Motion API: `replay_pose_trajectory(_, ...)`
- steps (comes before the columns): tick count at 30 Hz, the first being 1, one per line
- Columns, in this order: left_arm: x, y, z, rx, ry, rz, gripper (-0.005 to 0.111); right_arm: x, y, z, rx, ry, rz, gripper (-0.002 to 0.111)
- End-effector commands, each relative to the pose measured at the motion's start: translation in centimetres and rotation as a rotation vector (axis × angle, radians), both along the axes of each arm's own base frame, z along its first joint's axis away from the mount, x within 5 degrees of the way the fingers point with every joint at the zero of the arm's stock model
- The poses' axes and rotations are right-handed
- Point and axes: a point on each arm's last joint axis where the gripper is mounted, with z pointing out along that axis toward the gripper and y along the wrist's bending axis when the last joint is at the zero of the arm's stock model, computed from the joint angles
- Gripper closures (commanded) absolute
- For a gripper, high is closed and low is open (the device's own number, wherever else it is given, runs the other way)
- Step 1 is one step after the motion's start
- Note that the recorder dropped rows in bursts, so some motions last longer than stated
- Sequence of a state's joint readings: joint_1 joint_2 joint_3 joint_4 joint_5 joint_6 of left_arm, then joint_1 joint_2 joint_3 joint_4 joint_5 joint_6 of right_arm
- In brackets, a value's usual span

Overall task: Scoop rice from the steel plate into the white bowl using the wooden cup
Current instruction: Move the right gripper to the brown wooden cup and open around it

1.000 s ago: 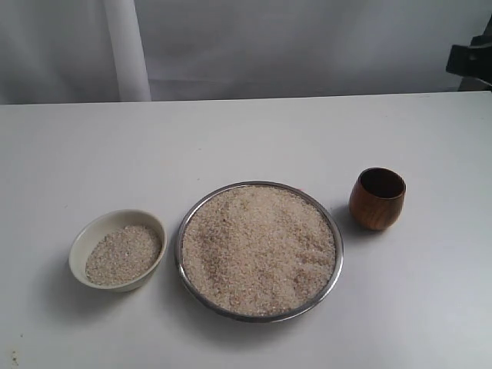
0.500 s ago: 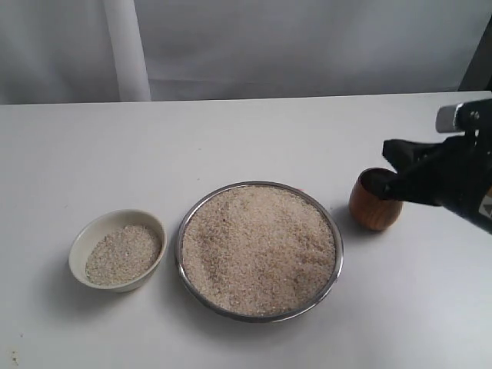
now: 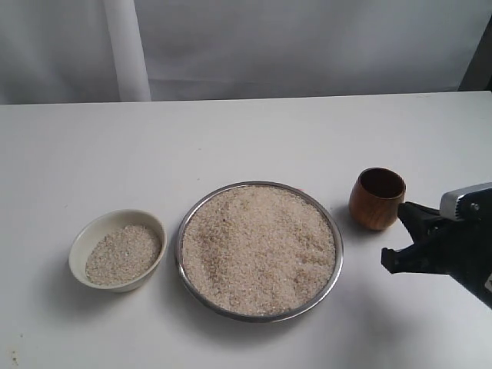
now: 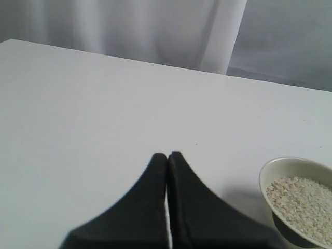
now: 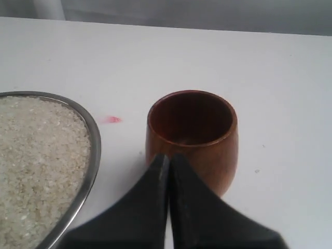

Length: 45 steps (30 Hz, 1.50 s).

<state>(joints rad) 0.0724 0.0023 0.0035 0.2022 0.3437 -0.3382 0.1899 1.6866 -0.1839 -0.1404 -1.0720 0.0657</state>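
**Closed claw hanging just beside the empty cup**

The small, rounded, glossy reddish-brown wooden cup (image 3: 377, 198) is standing upright and empty on the white counter (image 3: 246, 131), with its dark mouth facing up. In the exterior view it is sitting just to the right of the wide, shallow, shiny steel plate (image 3: 179, 244) and is not touching the rim. The pale beige rice (image 3: 257, 250) is filling the plate. The small round cream-white bowl (image 3: 78, 257) on the plate's other side is holding some too.

In my judgement the cup is going to handle as a light, stiff thing. It is not fragile, but its polished curved wall is probably slippery. The best hold seems to be at the rim, with one finger inside and one outside, or else across the widest part of the belly. Lower down, the cup is likely to be sliding out.

The right claw (image 5: 167, 157) is showing its two fingers pressed together, holding nothing. In the right wrist view its tip is pointing straight at the cup's near wall, and I cannot tell whether it is touching. In the exterior view it is hanging just beside the cup, on the camera's side. I judge it must be opening before any grasp. The left claw (image 4: 167, 155) is also closed and empty, near the bowl.
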Motion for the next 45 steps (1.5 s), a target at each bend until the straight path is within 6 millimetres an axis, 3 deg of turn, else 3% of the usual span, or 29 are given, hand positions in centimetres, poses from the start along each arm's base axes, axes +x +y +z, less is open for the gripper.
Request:
replay_pose_trajectory(1, 0.0, 0.0, 0.2, -0.006, -0.013, -0.004, 0.107, 0.2, 0.0, -1.1, 0.011, -0.026, -0.004, 0.108)
replay_pose_trajectory(5, 0.0, 0.0, 0.2, -0.006, -0.013, -0.004, 0.107, 0.1, 0.1, -2.1, 0.005, 0.017, 0.014, 0.108)
replay_pose_trajectory(19, 0.0, 0.0, 0.2, -0.006, -0.013, -0.004, 0.107, 0.2, -0.6, -2.6, -0.005, 0.05, -0.076, 0.106)
replay_pose_trajectory(23, 0.0, 0.0, 0.2, -0.006, -0.013, -0.004, 0.107, 0.0, -0.7, -3.0, -0.021, 0.102, -0.076, 0.081)
replay_pose_trajectory(28, 0.0, 0.0, 0.2, -0.006, -0.013, -0.004, 0.107, 0.0, -0.7, -2.9, -0.017, 0.09, -0.076, 0.027)
replay_pose_trajectory(30, 0.0, 0.0, 0.2, -0.006, -0.013, -0.004, 0.107, 0.1, -0.6, -2.7, -0.011, 0.067, -0.074, 0.011)
replay_pose_trajectory(33, 0.0, 0.0, 0.2, -0.006, -0.013, -0.004, 0.107, 0.2, -0.5, -2.3, 0.002, 0.026, -0.065, 0.003)
replay_pose_trajectory(45, 0.0, 0.0, 0.2, -0.006, -0.013, -0.004, 0.107, 0.2, -0.1, -2.3, -0.018, 0.01, -0.009, 0.003)
